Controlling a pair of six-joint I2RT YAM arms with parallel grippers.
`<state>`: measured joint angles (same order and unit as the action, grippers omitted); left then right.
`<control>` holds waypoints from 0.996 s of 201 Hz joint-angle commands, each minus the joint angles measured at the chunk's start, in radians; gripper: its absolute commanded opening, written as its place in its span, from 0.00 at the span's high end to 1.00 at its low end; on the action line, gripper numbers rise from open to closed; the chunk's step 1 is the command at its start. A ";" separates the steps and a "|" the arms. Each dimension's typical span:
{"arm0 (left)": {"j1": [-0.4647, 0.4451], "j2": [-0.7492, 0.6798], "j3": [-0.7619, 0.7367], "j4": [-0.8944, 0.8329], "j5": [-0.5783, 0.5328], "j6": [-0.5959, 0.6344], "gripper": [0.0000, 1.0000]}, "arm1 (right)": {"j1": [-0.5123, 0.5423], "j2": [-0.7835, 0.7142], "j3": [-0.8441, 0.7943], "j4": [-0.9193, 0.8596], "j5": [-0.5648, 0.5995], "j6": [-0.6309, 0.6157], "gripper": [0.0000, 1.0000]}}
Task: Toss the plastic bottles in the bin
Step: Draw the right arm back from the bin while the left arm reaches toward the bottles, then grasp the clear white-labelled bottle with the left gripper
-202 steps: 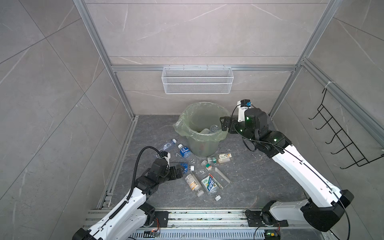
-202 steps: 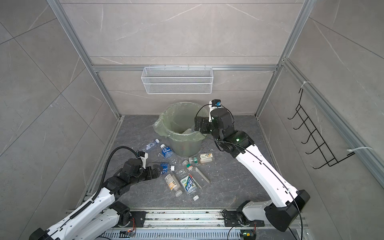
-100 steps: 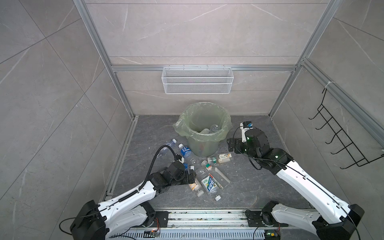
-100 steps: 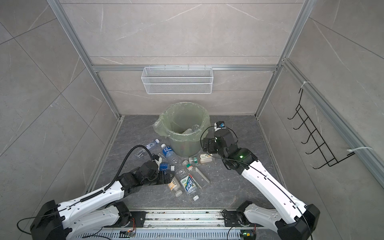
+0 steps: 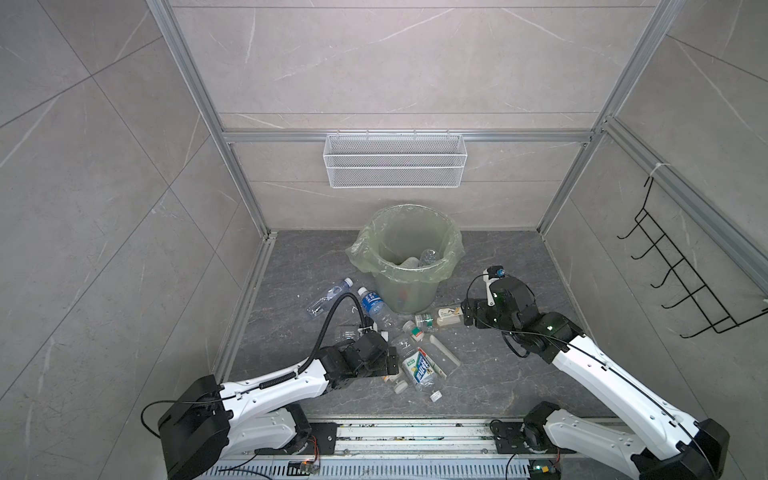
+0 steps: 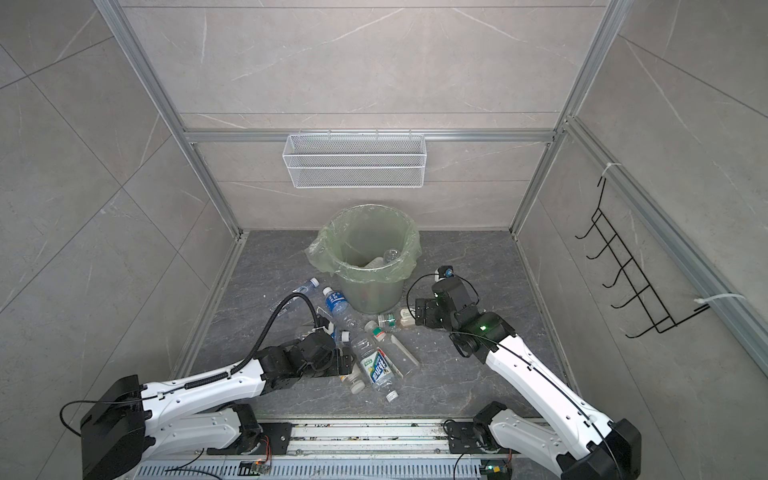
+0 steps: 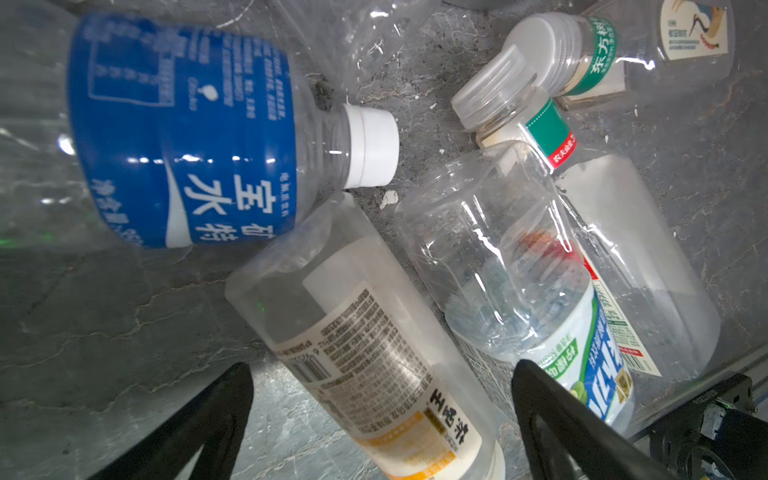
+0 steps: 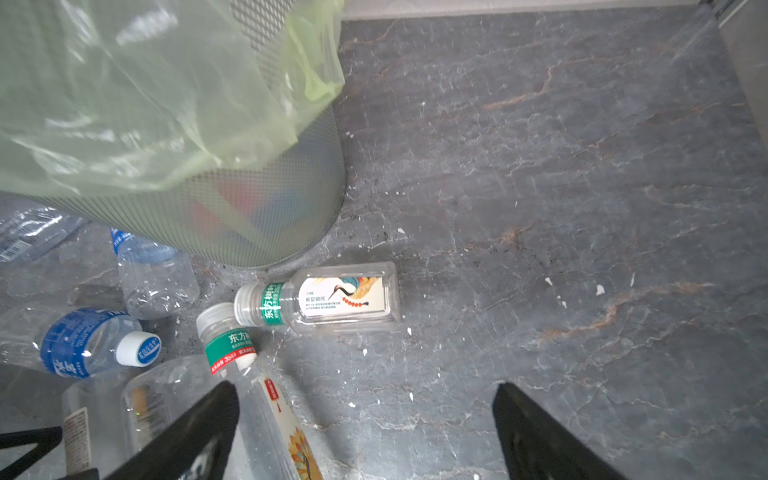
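Since the bin (image 5: 405,291) already shows a couple of bottles inside, we judge the job partly done. The rest of the plastic bottles (image 5: 419,365) lie scattered from its 5 to its 8 o'clock. Our left gripper (image 7: 382,368) hangs low at the bin's 7 o'clock, spread wide and empty, straddling the clear bottle with the beige-orange label (image 7: 365,340). We should lower until the jaws flank its body, square to its long axis, then close mid-label so the smooth plastic does not squirt out. The green-white labelled bottle (image 7: 540,291) lies close alongside — we cannot tell whether they touch — so one jaw must slip between them. Our right gripper (image 8: 365,386), at the bin's 4 o'clock, is likewise open and holds nothing. The small crane-label bottle (image 8: 340,297) lies just ahead of it, near the bin's foot.
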<state>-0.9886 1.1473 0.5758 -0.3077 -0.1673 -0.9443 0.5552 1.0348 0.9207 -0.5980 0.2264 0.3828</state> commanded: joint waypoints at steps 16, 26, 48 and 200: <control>-0.004 0.027 0.047 -0.014 -0.061 -0.031 0.07 | -0.012 -0.022 -0.030 -0.004 -0.037 0.022 0.04; -0.004 0.037 0.052 -0.015 -0.063 -0.032 0.08 | -0.016 -0.021 -0.030 -0.002 -0.043 0.019 0.05; -0.004 0.068 0.060 -0.008 -0.060 -0.033 0.09 | -0.028 -0.016 -0.034 0.002 -0.056 0.019 0.07; -0.004 0.131 0.022 0.032 0.011 -0.034 0.26 | -0.054 0.018 -0.038 0.023 -0.121 0.052 0.10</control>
<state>-0.9886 1.2575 0.6037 -0.2890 -0.1745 -0.9844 0.5041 1.0454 0.8890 -0.5877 0.1215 0.4145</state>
